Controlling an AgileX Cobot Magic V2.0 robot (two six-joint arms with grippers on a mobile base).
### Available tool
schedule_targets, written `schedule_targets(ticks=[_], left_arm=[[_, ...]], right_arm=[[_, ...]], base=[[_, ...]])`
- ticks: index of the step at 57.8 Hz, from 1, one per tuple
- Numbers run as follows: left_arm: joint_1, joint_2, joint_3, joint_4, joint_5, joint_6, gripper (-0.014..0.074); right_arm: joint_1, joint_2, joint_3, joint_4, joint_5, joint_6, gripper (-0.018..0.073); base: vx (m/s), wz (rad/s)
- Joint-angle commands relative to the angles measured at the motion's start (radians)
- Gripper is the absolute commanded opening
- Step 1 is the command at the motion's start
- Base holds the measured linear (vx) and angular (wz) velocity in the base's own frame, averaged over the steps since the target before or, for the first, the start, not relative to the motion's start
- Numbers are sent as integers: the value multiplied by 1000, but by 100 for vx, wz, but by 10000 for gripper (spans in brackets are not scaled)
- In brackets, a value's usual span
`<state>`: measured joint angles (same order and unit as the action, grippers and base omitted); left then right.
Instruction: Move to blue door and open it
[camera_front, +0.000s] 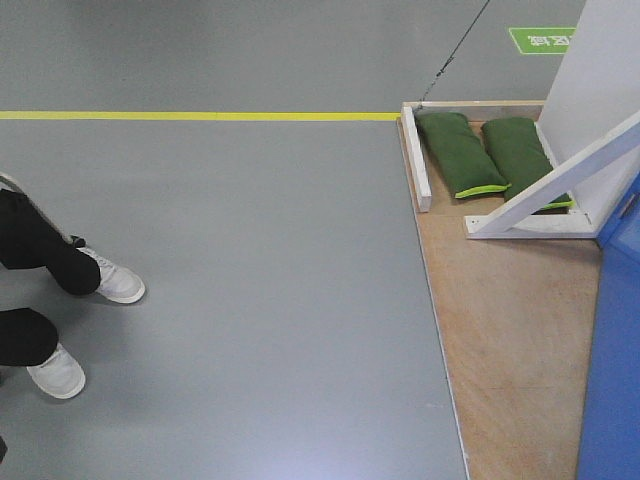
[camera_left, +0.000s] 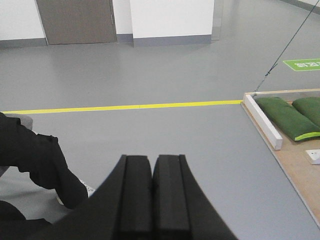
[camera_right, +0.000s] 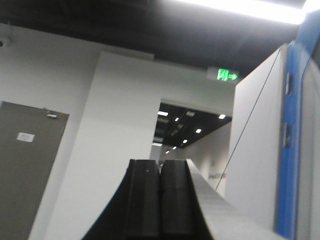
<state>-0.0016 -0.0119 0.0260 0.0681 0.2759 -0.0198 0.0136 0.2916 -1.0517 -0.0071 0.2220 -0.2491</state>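
The blue door (camera_front: 614, 370) shows as a glossy bright-blue panel at the right edge of the front view, standing on a wooden base board (camera_front: 510, 340). Its blue edge (camera_right: 290, 150) also shows at the far right of the right wrist view; no handle is in view. My left gripper (camera_left: 152, 159) is shut and empty, pointing low over the grey floor. My right gripper (camera_right: 160, 162) is shut and empty, pointing upward toward the ceiling, left of the door's edge.
White wooden frame braces (camera_front: 555, 190) and two green sandbags (camera_front: 460, 150) sit on the base board's far end. A seated person's legs and white shoes (camera_front: 115, 282) are at the left. A yellow floor line (camera_front: 200, 115) runs across. A grey door (camera_left: 75, 20) stands far back.
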Motion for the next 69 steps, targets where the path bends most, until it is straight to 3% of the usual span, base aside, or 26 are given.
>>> schedule_targets(ticks=[1,8,21,33,53,57,58,60,64,69], left_arm=[[-7,-13,-26,-2,-84,-7,73],[-7,-13,-26,-2,-84,-7,73],[-7,-13,-26,-2,-84,-7,73],[-7,-13,-26,-2,-84,-7,73],[-7,-13,-26,-2,-84,-7,73],[-7,-13,-26,-2,-84,-7,73],[-7,-13,-26,-2,-84,-7,73],[-7,-13,-26,-2,-84,-7,73],[-7,-13,-26,-2,-84,-7,73],[-7,-13,-26,-2,-84,-7,73]], right_arm=[[-6,28,-21,-94,-136,-27,12],[-6,28,-21,-124,-192,-2,12],[-6,28,-21,-90,-157,161,12],[-6,28,-21,-57,-101,161,12],[-6,94,-37,-54,-137,161,12],[-6,136,-67,-53,-139,161,12],[-7,255,-186,-53,-144,161,12],[-10,287,-223,-53,-149,161,12],[-57,327,-273,-48,-165,161,12],[-184,368,-317,-22,-169,161,12]], base=[[0,0],[0,0],[0,0],[0,0],[0,0],[0,0],[0,0],[0,0],[0,0],[0,0]])
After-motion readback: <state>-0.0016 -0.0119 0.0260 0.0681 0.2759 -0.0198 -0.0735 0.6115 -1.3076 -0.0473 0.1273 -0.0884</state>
